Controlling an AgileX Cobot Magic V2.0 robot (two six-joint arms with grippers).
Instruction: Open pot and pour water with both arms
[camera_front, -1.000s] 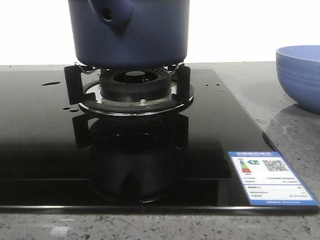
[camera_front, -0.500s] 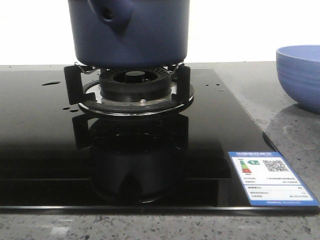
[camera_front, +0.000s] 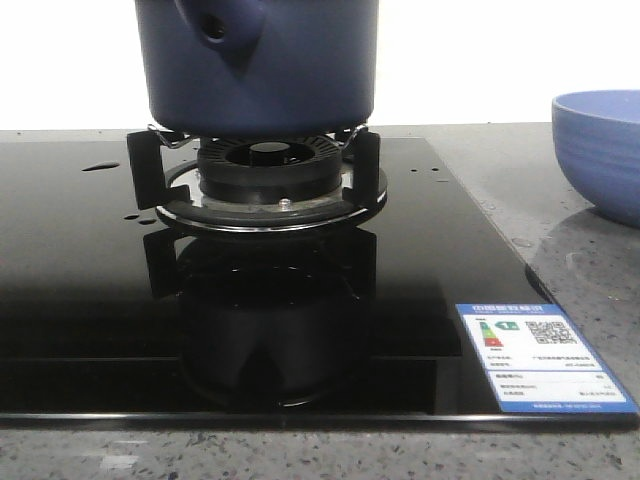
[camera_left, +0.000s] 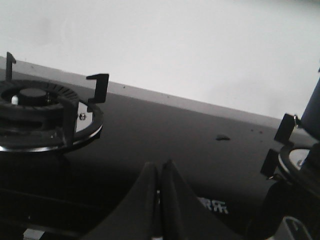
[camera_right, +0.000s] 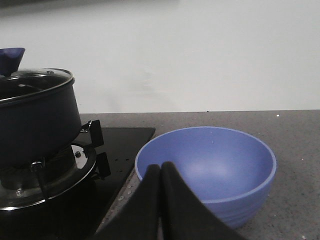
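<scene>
The dark navy pot (camera_front: 258, 65) stands on the right burner's black supports, its side nub with a round hole facing the front view. In the right wrist view the pot (camera_right: 35, 125) carries a glass lid (camera_right: 32, 80) with a blue knob. Small water droplets (camera_front: 103, 166) lie on the black glass hob. My left gripper (camera_left: 159, 167) is shut and empty, hovering over the hob between the two burners. My right gripper (camera_right: 160, 168) is shut and empty, just in front of the periwinkle bowl (camera_right: 207, 170). Neither gripper shows in the front view.
The black glass hob (camera_front: 90, 290) has a second, bare burner (camera_left: 35, 107) to the pot's left. The periwinkle bowl (camera_front: 600, 150) sits on the grey speckled counter (camera_front: 570, 250) right of the hob. An energy label (camera_front: 540, 355) is stuck on the hob's front right corner.
</scene>
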